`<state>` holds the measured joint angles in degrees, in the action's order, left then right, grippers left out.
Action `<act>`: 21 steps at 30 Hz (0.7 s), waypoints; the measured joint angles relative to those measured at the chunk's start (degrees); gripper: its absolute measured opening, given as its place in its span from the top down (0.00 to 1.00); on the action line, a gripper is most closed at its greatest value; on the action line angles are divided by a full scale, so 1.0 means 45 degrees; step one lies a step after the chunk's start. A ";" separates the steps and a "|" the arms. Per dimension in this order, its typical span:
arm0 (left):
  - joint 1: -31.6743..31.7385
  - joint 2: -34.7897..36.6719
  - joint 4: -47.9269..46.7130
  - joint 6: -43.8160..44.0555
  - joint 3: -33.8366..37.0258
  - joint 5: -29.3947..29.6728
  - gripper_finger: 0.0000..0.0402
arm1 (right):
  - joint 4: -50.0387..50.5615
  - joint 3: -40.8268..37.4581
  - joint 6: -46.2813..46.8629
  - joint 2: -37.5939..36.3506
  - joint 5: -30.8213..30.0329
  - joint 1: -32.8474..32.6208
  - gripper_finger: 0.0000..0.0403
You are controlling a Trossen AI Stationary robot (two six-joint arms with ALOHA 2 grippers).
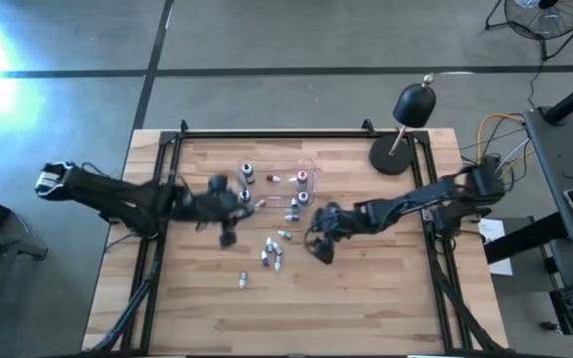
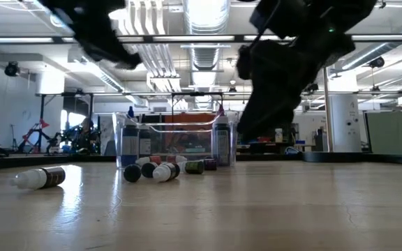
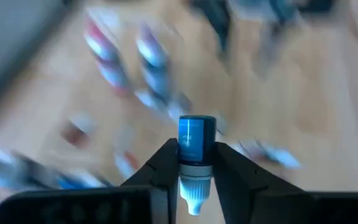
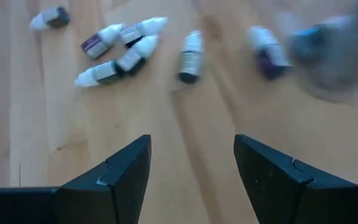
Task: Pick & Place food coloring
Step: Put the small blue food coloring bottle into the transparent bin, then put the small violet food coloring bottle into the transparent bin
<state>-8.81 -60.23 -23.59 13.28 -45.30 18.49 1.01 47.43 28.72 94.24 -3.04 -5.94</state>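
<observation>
Pinching a blue bottle, the left gripper hovers beside the tray; right gripper fingers spread; several loose bottles remain on the counter.

Bottles beyond left pincer blurred, colours unreadable.

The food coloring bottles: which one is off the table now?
The blue bottle, clamped between the left gripper's jaws with its white tip toward the wrist. The other bottles rest on the wooden table, many on their sides.
</observation>
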 joint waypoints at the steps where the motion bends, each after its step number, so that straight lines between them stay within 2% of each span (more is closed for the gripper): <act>1: 0.0647 -0.0038 0.0227 -0.0555 -0.0245 -0.0008 0.84 | -0.0052 0.0391 -0.0147 0.0496 0.0025 -0.0045 0.44; 3: 0.2089 -0.0478 0.0875 -0.1241 -0.0507 -0.0161 0.80 | 0.0161 0.1228 -0.0371 0.1454 -0.0311 -0.0162 0.44; 6: 0.4217 -0.1405 0.1723 -0.2096 -0.0606 -0.1555 0.73 | 0.0626 0.2438 0.0106 0.2752 -0.2271 -0.0416 0.44; 8: 0.5123 -0.2080 0.2128 -0.2210 -0.0621 -0.2583 0.68 | 0.0692 0.3161 0.0443 0.3331 -0.3565 -0.0542 0.44; 10: 0.5477 -0.2595 0.2035 -0.2435 -0.0616 -0.2946 0.64 | 0.0713 0.3856 0.0530 0.3827 -0.3895 -0.0538 0.44; 13: 0.5305 -0.2469 0.1464 -0.2681 -0.0688 -0.3271 0.61 | 0.1170 0.4792 0.0595 0.4718 -0.3337 -0.0502 0.44; 17: 0.4344 -0.0691 0.0403 -0.1725 -0.0875 -0.3359 0.61 | 0.1565 0.6071 0.0761 0.5893 -0.2981 -0.0523 0.44; 21: 0.2922 0.1345 -0.1334 -0.0182 -0.0842 -0.2044 0.61 | 0.3373 0.7431 0.1193 0.6799 -0.3190 -0.0532 0.48</act>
<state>4.34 -54.17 -29.59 12.45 -49.09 9.29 16.19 80.87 34.09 124.84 -17.40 -8.34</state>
